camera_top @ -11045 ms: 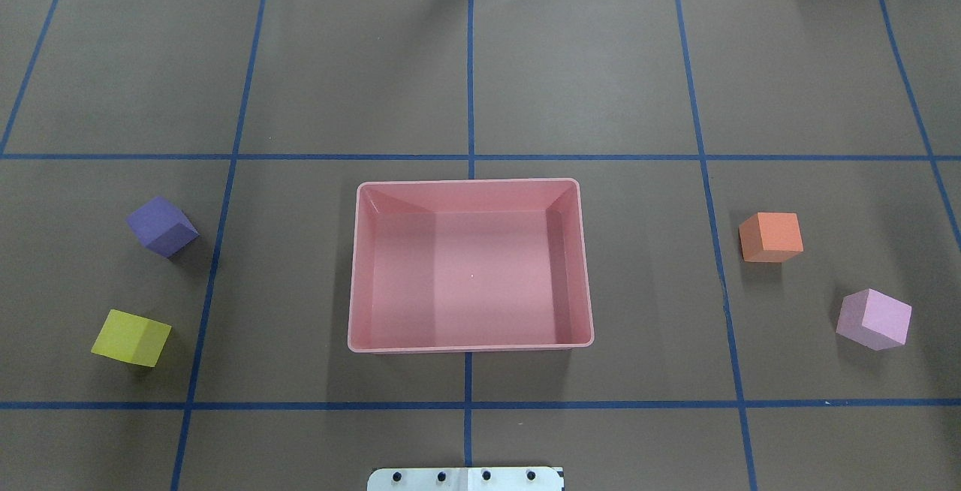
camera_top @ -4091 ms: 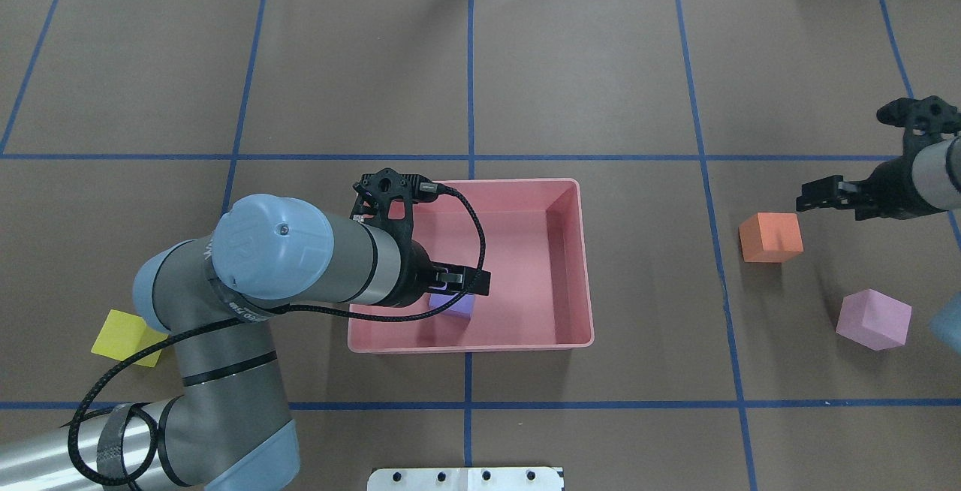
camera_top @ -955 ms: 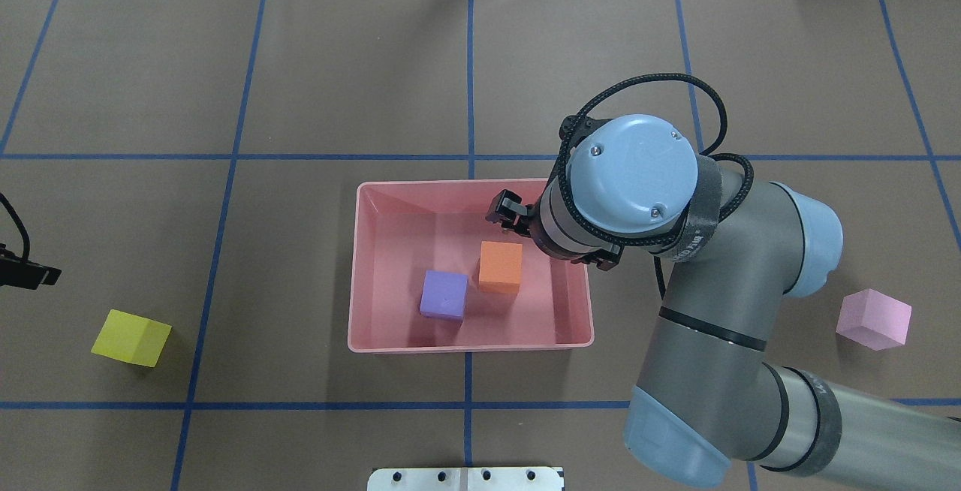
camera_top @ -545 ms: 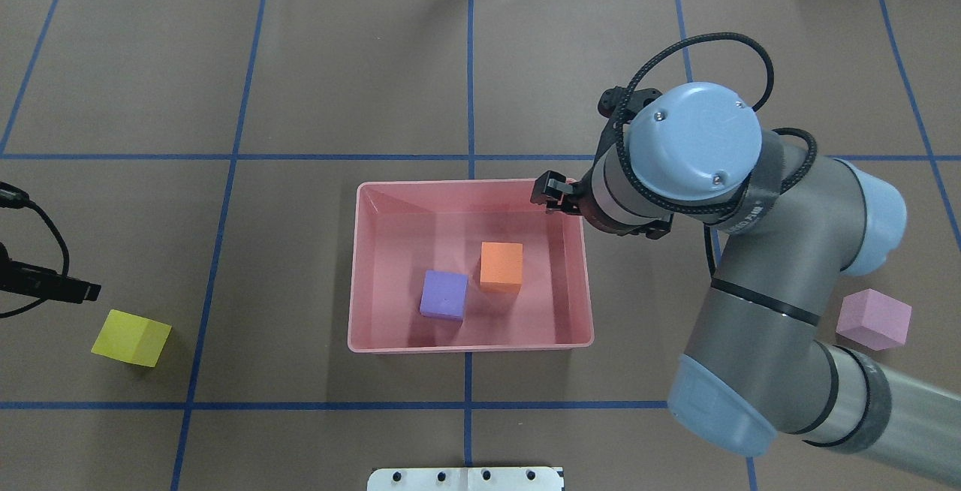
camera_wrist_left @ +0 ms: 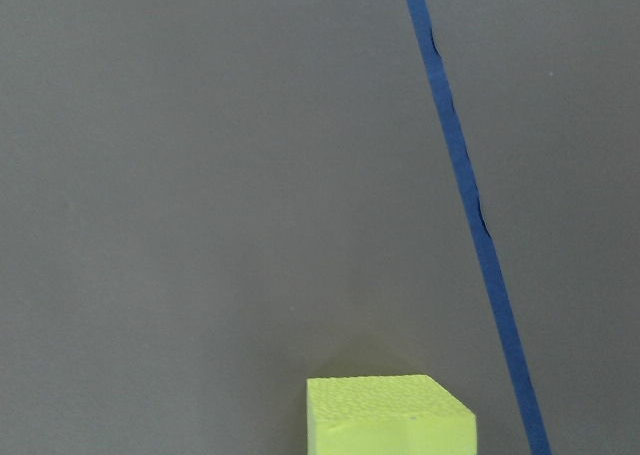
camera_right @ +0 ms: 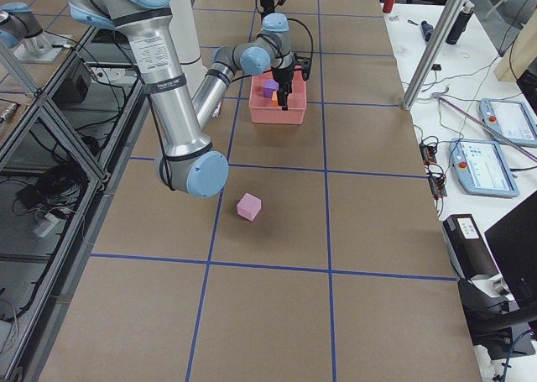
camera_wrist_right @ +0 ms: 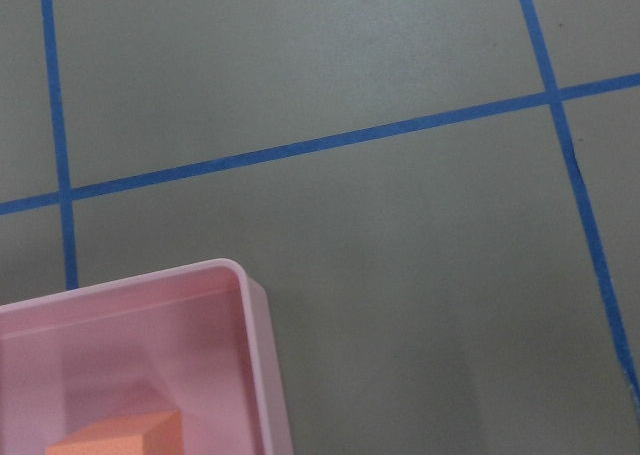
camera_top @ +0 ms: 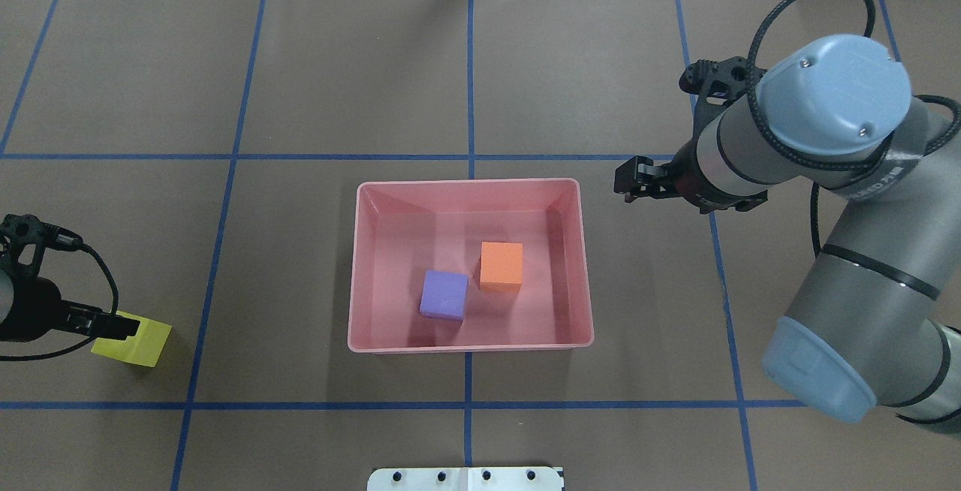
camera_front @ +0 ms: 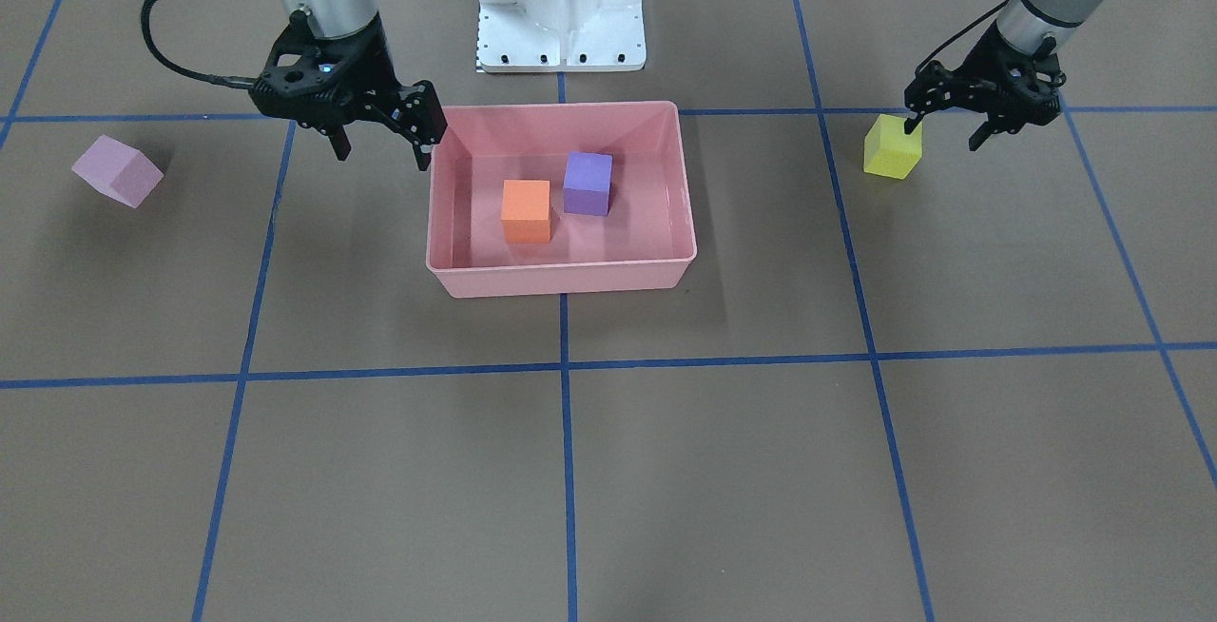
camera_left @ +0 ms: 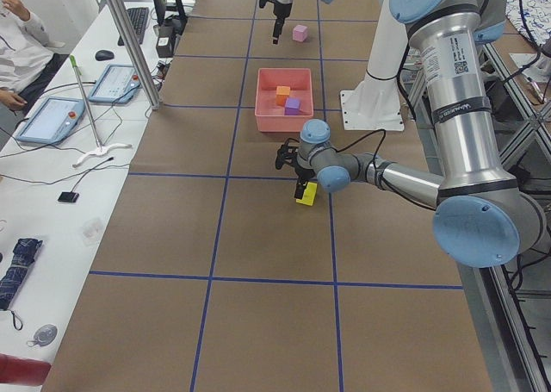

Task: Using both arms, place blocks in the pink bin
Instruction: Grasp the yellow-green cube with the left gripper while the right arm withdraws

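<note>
The orange cube (camera_top: 501, 266) and the purple cube (camera_top: 444, 294) sit close together inside the pink bin (camera_top: 525, 346). The right gripper (camera_front: 380, 148) hangs just outside the bin's right wall, jaws spread and empty. On the table's left side the left gripper (camera_front: 948, 130), also spread, hovers over the yellow cube (camera_front: 892, 148) without clasping it. The light pink cube (camera_front: 117, 170) lies well to the right.

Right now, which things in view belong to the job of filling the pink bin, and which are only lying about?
Belong to the job:
pink bin
purple block and orange block, inside it
yellow block, at the open left claw
light pink block, outside it
open right claw, near the bin

Lying about:
white base
control tablets
blue tape lines
</note>
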`<state>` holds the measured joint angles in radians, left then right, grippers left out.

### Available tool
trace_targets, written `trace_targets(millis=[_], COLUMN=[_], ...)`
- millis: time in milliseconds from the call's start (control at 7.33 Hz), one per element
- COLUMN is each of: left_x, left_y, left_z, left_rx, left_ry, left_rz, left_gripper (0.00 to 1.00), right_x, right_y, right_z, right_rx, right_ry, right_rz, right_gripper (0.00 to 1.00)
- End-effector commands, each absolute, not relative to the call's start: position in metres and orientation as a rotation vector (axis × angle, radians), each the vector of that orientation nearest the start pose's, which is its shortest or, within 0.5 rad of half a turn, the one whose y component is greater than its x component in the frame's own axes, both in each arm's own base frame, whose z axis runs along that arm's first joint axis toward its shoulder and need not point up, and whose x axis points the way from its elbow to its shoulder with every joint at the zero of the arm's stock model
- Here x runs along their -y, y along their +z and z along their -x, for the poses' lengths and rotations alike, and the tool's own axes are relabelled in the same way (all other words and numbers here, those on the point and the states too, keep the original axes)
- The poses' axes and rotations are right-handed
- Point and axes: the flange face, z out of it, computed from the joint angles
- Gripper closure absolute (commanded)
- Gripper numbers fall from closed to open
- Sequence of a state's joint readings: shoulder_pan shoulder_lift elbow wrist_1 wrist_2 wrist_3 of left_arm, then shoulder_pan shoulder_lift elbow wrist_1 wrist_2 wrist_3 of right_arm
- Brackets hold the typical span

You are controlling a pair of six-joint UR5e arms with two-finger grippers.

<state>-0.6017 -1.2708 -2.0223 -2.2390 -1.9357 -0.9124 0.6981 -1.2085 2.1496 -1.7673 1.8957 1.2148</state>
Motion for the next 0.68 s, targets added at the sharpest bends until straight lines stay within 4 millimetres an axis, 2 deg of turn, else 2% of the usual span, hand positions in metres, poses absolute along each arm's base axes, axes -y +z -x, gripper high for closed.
trace_targets(millis=[0, 273, 409, 545], left_x=[0.294, 0.290, 0.290, 0.292], left_y=[0.503, 0.515, 0.520, 0.519], left_z=[-0.290, -0.304, -0.316, -0.323], left_rx=[-0.844, -0.798, -0.795, -0.800], left_ry=[0.207, 0.201, 0.201, 0.205], left_rz=[-0.190, -0.214, -0.201, -0.202], left_gripper=[0.00, 0.00, 0.01, 0.26], right_x=[0.422, 0.431, 0.438, 0.443], right_y=[0.267, 0.293, 0.310, 0.328], right_z=[0.303, 0.277, 0.255, 0.229], right_rx=[0.768, 0.735, 0.724, 0.721], right_ry=[0.159, 0.098, 0.044, -0.007], right_rz=[-0.112, -0.121, -0.121, -0.113], right_gripper=[0.00, 0.00, 0.00, 0.00])
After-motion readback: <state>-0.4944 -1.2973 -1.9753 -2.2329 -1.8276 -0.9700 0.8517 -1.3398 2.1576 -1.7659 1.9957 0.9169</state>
